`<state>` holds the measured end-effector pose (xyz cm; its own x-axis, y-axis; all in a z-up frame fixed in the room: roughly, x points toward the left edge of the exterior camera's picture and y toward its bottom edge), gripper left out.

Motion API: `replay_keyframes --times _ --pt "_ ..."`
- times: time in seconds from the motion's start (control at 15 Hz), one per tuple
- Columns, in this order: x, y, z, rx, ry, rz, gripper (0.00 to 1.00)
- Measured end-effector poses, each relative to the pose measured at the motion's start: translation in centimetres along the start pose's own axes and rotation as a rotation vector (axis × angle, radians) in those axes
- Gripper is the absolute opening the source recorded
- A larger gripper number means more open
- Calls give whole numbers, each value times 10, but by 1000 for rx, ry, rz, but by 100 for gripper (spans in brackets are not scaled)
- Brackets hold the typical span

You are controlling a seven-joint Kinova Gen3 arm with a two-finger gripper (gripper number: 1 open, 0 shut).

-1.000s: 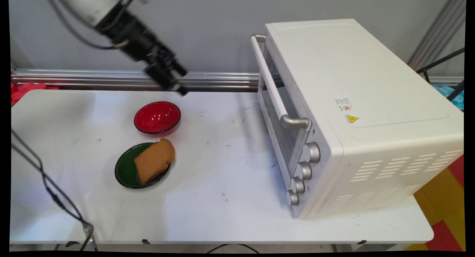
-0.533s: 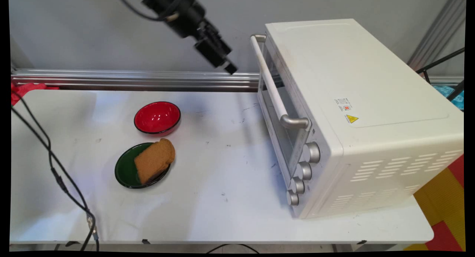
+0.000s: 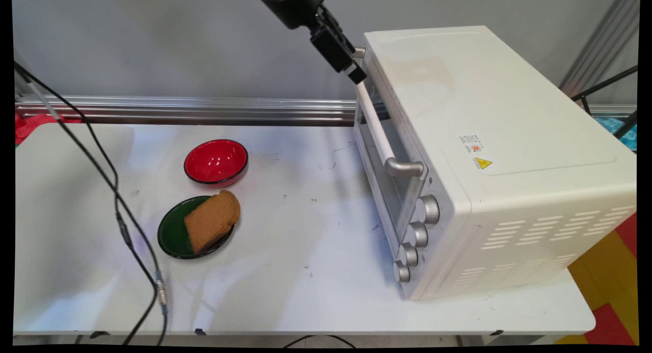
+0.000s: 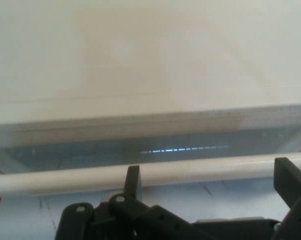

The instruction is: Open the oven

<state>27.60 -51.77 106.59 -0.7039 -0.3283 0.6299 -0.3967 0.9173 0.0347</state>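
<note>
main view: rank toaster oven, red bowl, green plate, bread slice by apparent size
1. toaster oven, by far the largest
2. green plate and red bowl: look about alike; the bowl lies farther from the camera, so no ranking
3. bread slice, smallest

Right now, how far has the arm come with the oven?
Done: the gripper is at the oven, open, fingers at its door handle. In hand: nothing gripped. Left: the door looks shut; the bread lies on the green plate; the red bowl is empty.
</note>
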Motion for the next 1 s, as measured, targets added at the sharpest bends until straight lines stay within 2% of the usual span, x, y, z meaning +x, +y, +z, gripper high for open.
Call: replay_keyframes --times 0.2,0.27,0.53,1.0 --pt "7 -1 4 -8 -20 -1 100" --pt "9 -1 5 -11 -24 -1 0" --pt "13 -3 14 -19 -39 2 0" --pt "7 -9 38 -7 -44 -25 0"
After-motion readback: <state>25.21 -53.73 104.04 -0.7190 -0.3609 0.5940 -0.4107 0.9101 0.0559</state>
